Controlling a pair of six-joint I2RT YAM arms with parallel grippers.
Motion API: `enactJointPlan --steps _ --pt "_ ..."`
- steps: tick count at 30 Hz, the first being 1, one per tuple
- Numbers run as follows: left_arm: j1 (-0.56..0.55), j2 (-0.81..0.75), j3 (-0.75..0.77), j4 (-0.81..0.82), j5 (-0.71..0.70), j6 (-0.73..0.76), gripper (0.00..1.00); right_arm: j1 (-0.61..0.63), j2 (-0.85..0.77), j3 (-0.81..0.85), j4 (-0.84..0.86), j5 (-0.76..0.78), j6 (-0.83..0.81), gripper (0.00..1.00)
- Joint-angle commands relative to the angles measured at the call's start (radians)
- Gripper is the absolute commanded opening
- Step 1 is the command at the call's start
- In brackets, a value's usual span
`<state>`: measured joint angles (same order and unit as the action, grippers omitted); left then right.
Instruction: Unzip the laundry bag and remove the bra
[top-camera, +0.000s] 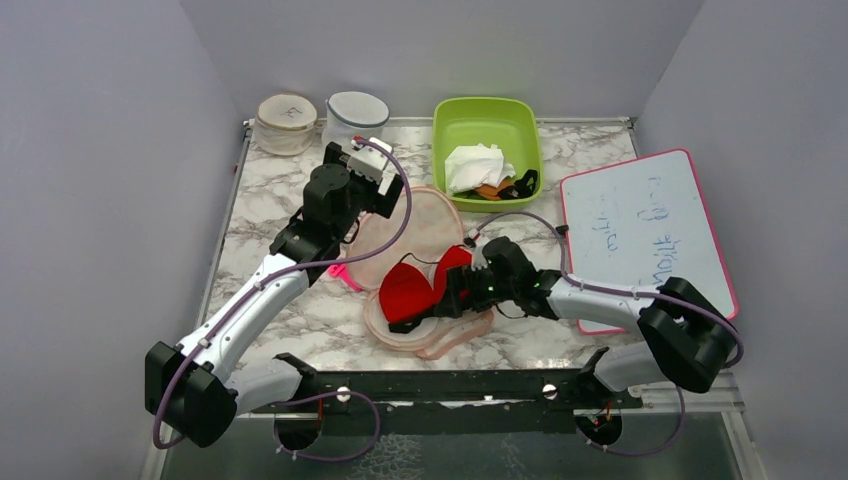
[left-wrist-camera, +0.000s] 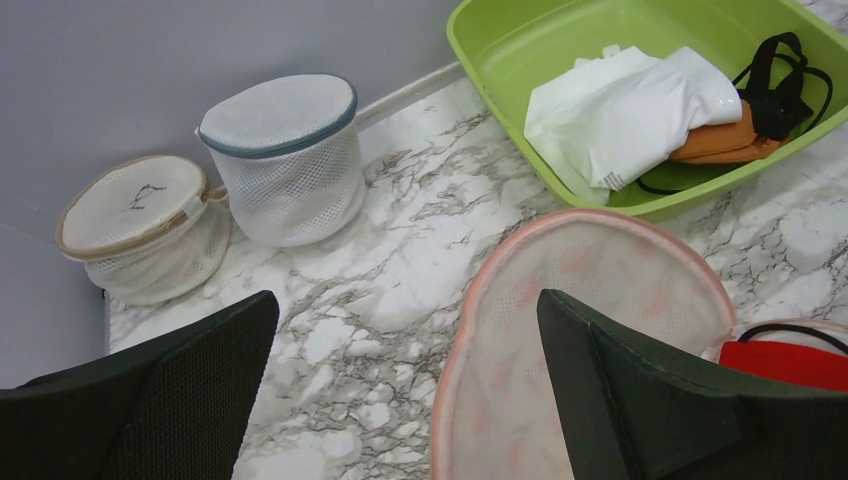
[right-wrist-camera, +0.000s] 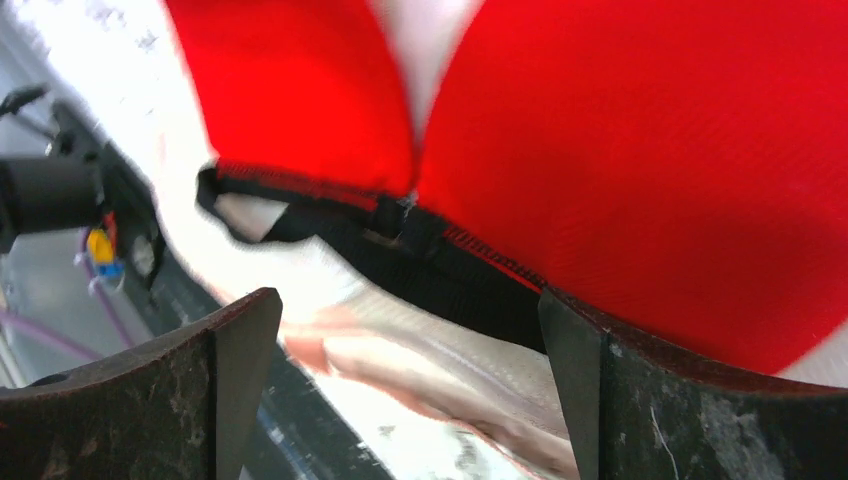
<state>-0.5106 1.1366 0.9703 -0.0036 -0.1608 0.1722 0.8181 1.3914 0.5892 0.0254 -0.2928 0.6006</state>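
Lying cups-up at mid-table, the bra (top-camera: 405, 290) is bright red with a black band and straps. It rests on the pale lining of the laundry bag (top-camera: 420, 215), which is spread open. One peach mesh flap, edged in pink, spreads out at 12 o'clock from the bra. My right pincer (right-wrist-camera: 408, 300) reaches in from 4 o'clock with its jaws wide apart, holding nothing, the black band just ahead of them. That arm covers part of the right cup in the top view. My left pincer (left-wrist-camera: 405, 300) gapes empty at 11 o'clock, over the flap's edge and bare marble table (top-camera: 300, 320). A green basin (top-camera: 485, 125) holding a white cloth (top-camera: 475, 165) sits at 1 o'clock, a whiteboard (top-camera: 645, 225) at 3 o'clock, and two white mesh tubs (top-camera: 285, 120) far off at 11 o'clock.
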Motion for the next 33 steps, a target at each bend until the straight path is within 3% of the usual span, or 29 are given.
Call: enactJointPlan --steps 1,5,11,16,21,25,28,29,31,33 --pt "0.002 -0.021 0.008 0.041 0.039 -0.01 0.99 -0.141 -0.025 -0.071 -0.054 0.096 0.016 1.0" --pt "0.0 -0.016 0.009 0.037 0.061 -0.022 0.99 -0.267 -0.066 -0.072 -0.093 0.094 -0.07 1.0" --pt "0.001 -0.005 0.014 0.034 0.095 -0.039 0.98 -0.303 -0.09 0.045 -0.262 0.129 -0.158 1.0" --pt "0.001 -0.003 0.015 0.03 0.1 -0.039 0.98 -0.304 -0.171 0.047 -0.306 0.059 -0.085 1.0" --pt "0.001 0.002 0.013 0.031 0.106 -0.041 0.98 -0.314 -0.23 0.04 -0.342 0.103 0.076 1.0" --pt "0.001 0.008 0.015 0.027 0.114 -0.044 0.98 -0.314 -0.239 0.008 -0.36 0.171 0.365 0.9" --pt "0.001 0.01 0.011 0.03 0.114 -0.043 0.98 -0.313 -0.258 -0.027 -0.337 0.184 0.424 0.88" --pt "0.001 0.013 0.011 0.031 0.112 -0.043 0.98 -0.314 -0.27 -0.041 -0.32 0.194 0.43 0.82" --pt "0.001 0.019 0.014 0.026 0.111 -0.043 0.98 -0.313 -0.286 -0.062 -0.316 0.214 0.471 0.59" --pt "0.0 0.021 0.02 0.02 0.125 -0.05 0.98 -0.315 -0.289 -0.094 -0.278 0.206 0.485 0.55"
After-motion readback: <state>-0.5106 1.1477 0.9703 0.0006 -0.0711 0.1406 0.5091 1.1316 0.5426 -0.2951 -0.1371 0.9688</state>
